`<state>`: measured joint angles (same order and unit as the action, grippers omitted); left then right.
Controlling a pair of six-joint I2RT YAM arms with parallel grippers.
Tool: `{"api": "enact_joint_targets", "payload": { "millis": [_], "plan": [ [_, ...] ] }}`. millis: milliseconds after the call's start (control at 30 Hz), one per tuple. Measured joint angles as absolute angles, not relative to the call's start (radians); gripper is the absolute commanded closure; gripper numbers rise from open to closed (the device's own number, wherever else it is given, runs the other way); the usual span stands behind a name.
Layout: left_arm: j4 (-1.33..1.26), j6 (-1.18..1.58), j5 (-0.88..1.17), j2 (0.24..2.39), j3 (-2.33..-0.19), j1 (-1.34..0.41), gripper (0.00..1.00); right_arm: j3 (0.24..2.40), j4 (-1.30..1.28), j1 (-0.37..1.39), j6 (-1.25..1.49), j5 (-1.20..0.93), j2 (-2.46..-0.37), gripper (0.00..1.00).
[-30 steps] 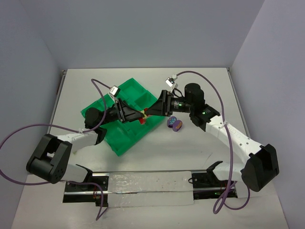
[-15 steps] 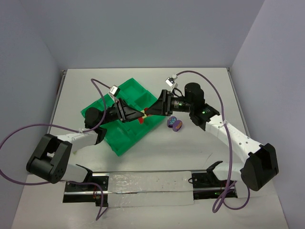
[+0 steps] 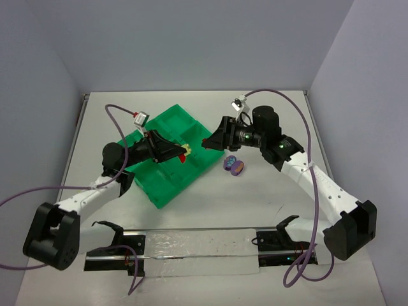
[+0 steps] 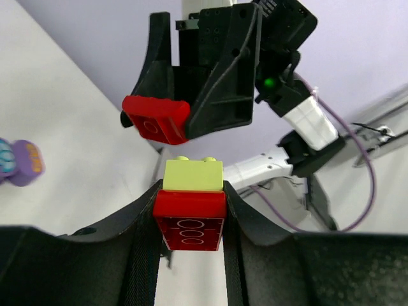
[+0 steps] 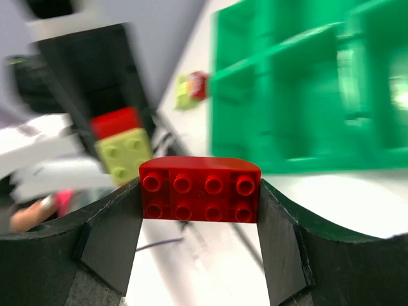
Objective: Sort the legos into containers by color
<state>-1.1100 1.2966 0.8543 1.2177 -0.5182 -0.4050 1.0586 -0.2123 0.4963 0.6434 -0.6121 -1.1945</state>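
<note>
L gripper (image 3: 183,152): fingers pinched narrow on a small red plastic brick (image 4: 189,220), w/ a pale yellow-green plastic brick (image 4: 193,174) stuck on just beyond the fingertips, both above the bright green compartment tray (image 3: 167,185). R gripper (image 3: 205,143), facing it, apart: fingers half-spread, clamping a wider red plastic eight-stud brick (image 5: 199,189) between the pads; purple pieces (image 3: 233,166) on table (image 3: 255,197) below-right of them. Judgement: R drops its red into one compartment first, then pinches the yellow-green by its sides & pulls straight off, L clamp firm, no twist.
</note>
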Motion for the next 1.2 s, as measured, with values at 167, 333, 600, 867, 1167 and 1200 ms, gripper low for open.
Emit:
{"api": "enact_joint_targets", "payload": {
  "millis": [167,333,600,867,1167,1200],
  "plan": [
    [-0.627,1.071,0.77,1.019,-0.585,-0.351,1.0,1.1,-0.366,0.485,0.554,-0.367,-1.195,0.57],
    [-0.211,0.87,0.61,0.891,-0.722,-0.316,1.0,1.134,-0.432,0.492,0.5,-0.16,-1.265,0.57],
    [0.09,0.737,0.438,0.866,-0.822,-0.305,1.0,1.277,-0.456,0.543,0.47,-0.01,-1.53,0.54],
    [0.198,0.716,0.388,0.879,-0.822,-0.3,1.0,1.486,-0.458,0.569,0.455,0.039,-1.794,0.5],
    [0.229,0.705,0.37,0.88,-0.826,-0.299,1.0,1.602,-0.463,0.619,0.447,0.051,-1.939,0.36],
    [0.23,0.702,0.37,0.88,-0.827,-0.299,1.0,1.605,-0.466,0.624,0.447,0.051,-1.946,0.33]
  ]
}}
